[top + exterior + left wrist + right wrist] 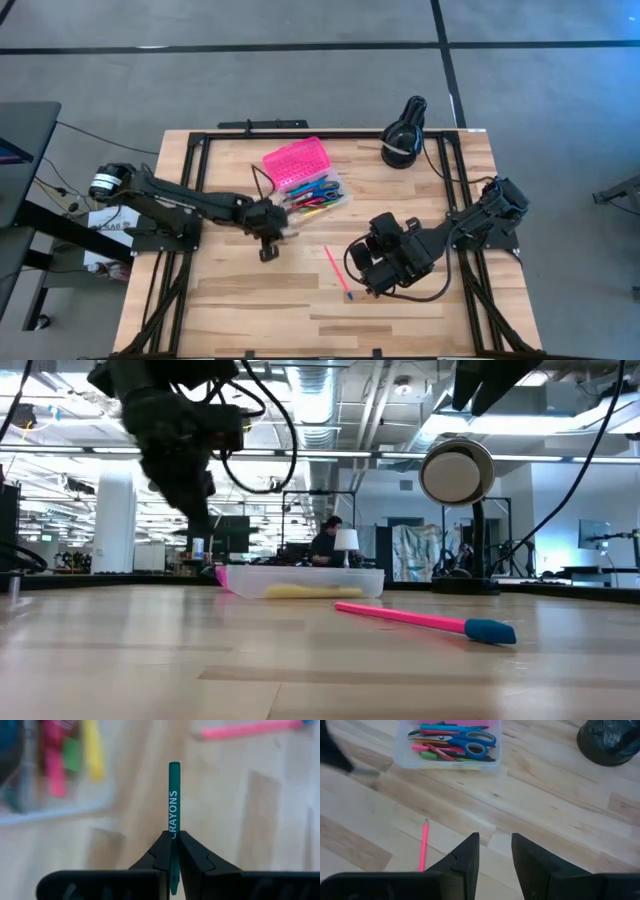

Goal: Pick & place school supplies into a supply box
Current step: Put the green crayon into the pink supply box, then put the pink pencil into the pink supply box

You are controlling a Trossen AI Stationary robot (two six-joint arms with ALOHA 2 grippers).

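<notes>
One crayon in the jaws: the left gripper (173,851) is pinched shut on a green crayon (173,795), which sticks straight out past the fingertips with a short end poking back behind them.
Left gripper spot: from the high view it sits just beside the near-left corner of the supply box (308,176), over bare wooden table (250,300).
Supply box: pink lid flipped open toward the far side, clear base toward the robot, already holding blue-handled scissors (472,742) plus a bunch of pens and pencils.
Right gripper (494,854): fingers parted with a clear gap, nothing between them, hovering over the table near the right-centre.
Loose pink pencil (336,271): lying flat on the wood between the two grippers, well apart from the box, blue cap on the near end.
Wrist-only detail: the white "CRAYONS" print on the held piece only reads in the left wrist view; overhead it's too small to make out.
Low-view-only detail: a person (325,542) sitting in the room behind the table.
Black round device (403,136): far-right part of the table, not touching anything else.
</notes>
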